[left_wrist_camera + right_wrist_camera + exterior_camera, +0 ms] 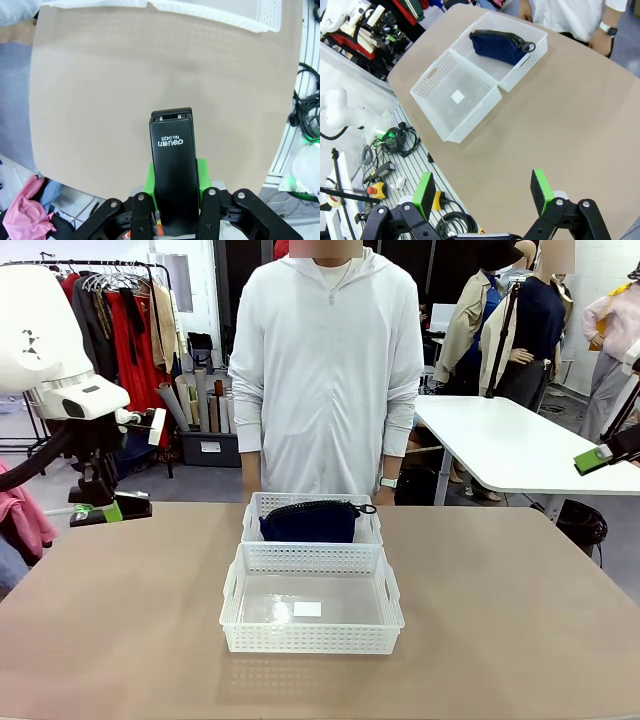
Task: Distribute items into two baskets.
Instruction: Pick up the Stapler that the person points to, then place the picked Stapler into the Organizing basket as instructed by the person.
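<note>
Our left tool (172,210) is clamped on the stapler (173,175); our right tool (482,192) stands wide apart, holding nothing; pouch (310,522) lies in the far basket (255,508).

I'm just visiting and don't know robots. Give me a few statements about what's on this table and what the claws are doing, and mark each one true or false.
1. The navy pouch lies in the far basket, nearest the person. True.
2. The near basket holds the stapler. False: it holds no item; only a white label shows on its base.
3. The left claw is shut on the black stapler. True.
4. The right claw grips the pouch. False: its jaws are open, holding nothing, above bare table.
5. The two baskets stand far apart. False: they sit side by side.
</note>
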Controlling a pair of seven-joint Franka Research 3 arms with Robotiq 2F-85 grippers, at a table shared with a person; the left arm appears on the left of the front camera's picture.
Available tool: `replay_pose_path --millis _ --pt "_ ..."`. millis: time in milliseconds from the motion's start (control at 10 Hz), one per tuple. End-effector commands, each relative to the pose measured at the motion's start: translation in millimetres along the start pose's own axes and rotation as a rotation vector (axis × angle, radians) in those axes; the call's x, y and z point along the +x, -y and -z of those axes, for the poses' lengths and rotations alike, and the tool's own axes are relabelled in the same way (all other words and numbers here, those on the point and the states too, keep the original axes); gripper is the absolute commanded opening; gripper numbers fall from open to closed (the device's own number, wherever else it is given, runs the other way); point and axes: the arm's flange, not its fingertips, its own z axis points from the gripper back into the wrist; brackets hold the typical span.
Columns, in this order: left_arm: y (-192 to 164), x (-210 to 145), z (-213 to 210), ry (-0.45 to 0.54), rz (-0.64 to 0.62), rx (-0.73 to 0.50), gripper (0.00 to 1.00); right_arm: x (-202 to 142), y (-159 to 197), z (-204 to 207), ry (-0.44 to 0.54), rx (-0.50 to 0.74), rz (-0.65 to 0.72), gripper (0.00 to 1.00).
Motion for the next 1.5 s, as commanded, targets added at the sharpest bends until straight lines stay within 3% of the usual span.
replay_pose_path --millis 0,1400 --pt "-0.2 -0.5 -2.5 0.001 -0.001 0.005 0.0 0.8 -1.4 0.3 0.002 0.001 -0.001 1.0" --pt "-0.2 -0.5 -2.5 0.001 -0.001 0.005 0.0 0.8 -1.4 0.3 0.002 0.001 -0.001 1.0"
